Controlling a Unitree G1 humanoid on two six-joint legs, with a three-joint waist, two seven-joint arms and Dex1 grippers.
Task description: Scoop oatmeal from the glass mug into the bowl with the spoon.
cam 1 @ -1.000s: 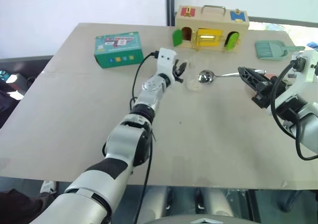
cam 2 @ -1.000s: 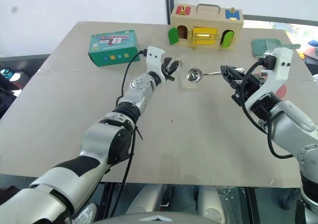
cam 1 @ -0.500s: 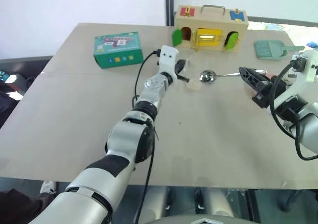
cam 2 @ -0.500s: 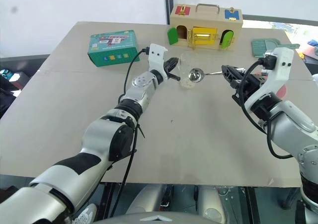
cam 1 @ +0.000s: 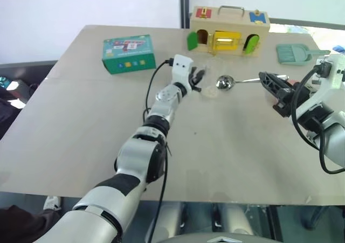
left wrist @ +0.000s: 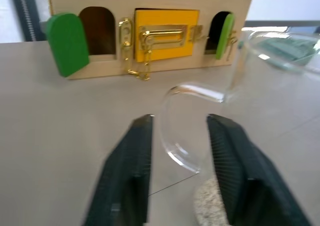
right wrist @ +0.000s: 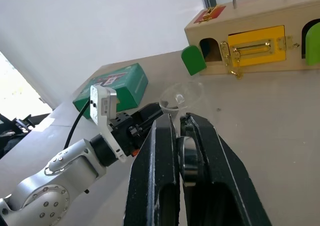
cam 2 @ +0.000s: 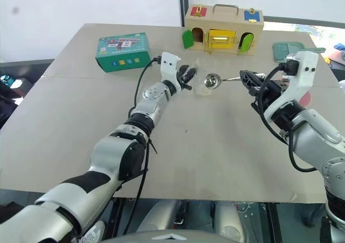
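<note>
At the glass mug: left end effector apart (astride handle) | right end effector clamped on spoon

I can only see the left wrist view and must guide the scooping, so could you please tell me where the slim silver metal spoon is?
Observer: The slim silver metal spoon is held by its handle in the right gripper, which is shut on it.
Operator: Thank you. Where is its round end relative to the mug?
Observer: It is at the robot's right side of the clear glass mug. I cannot tell whether it is over the rim.
Operator: What lies to the mug's left?
Observer: A green cardboard box, well apart from the mug.
</note>
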